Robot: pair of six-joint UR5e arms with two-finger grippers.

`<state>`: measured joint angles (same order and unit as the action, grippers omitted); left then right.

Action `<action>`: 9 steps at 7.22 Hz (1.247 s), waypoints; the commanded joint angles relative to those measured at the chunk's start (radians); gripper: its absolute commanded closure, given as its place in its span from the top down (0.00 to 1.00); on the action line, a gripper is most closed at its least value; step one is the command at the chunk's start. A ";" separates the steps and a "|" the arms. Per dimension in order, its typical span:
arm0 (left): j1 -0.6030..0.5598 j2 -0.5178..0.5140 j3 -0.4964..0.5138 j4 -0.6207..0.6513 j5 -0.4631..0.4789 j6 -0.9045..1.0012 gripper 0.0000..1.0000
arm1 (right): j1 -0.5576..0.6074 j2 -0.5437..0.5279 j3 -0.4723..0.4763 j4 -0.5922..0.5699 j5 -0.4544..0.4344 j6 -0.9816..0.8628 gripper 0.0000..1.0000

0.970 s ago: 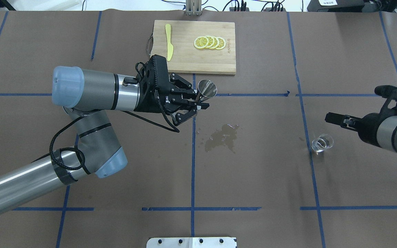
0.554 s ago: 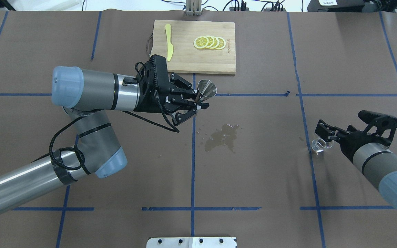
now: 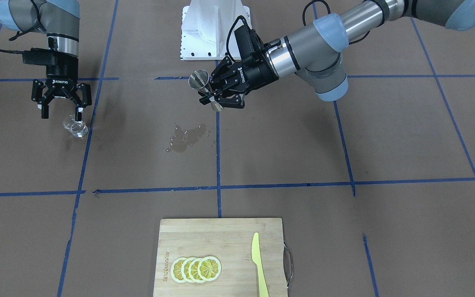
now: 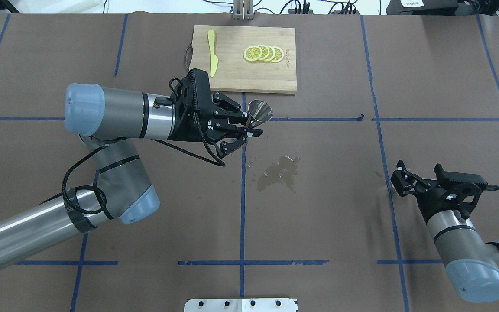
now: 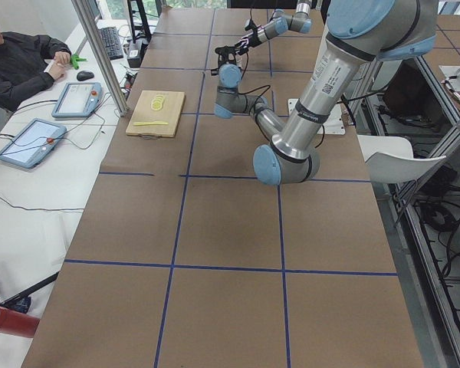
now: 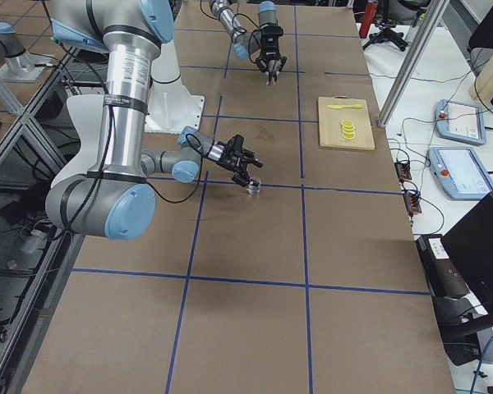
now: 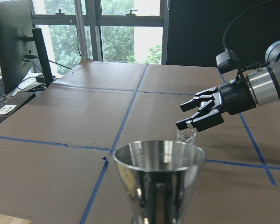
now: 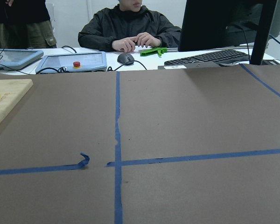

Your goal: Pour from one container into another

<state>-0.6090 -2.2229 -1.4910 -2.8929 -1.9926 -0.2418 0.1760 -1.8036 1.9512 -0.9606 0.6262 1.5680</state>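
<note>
**Jigger aloft in the left gripper, glass beneath the spread right one**

Jigger (image 4: 260,113), a polished steel double cone, is off the table with its wide mouth up. The left gripper (image 4: 250,130) is clamped on its narrow waist, its arm reaching in level. It hangs just beyond the wet spill (image 4: 280,173) on the brown paper, on the side away from the robot and slightly toward the robot's left. The left wrist view looks across the jigger's rim, but whether there is liquid inside cannot be told.

The small clear glass (image 3: 74,126) stands upright on the paper, well apart from the spill, toward the robot's right. The right gripper (image 3: 61,112) reaches toward it at a slant with its fingers spread wide and nothing between them. From the left wrist camera the lower fingertip overlaps the glass rim, and whether they touch cannot be told. In the overhead view the gripper hides nearly all of the glass.

Farther beyond the spill than the jigger, a wooden cutting board (image 4: 249,78) carries a fan of lemon slices (image 4: 263,53) and a yellow knife (image 4: 212,52).
</note>
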 commanded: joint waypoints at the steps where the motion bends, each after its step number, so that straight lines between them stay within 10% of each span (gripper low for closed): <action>1: 0.000 0.002 0.000 0.000 0.020 -0.001 0.00 | -0.021 0.021 -0.050 -0.001 -0.063 0.023 1.00; 9: 0.000 0.005 -0.002 -0.023 0.021 -0.001 0.00 | -0.038 0.107 -0.230 -0.001 -0.102 0.044 0.91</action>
<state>-0.6090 -2.2200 -1.4925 -2.9115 -1.9712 -0.2424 0.1445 -1.6970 1.7252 -0.9617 0.5267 1.6108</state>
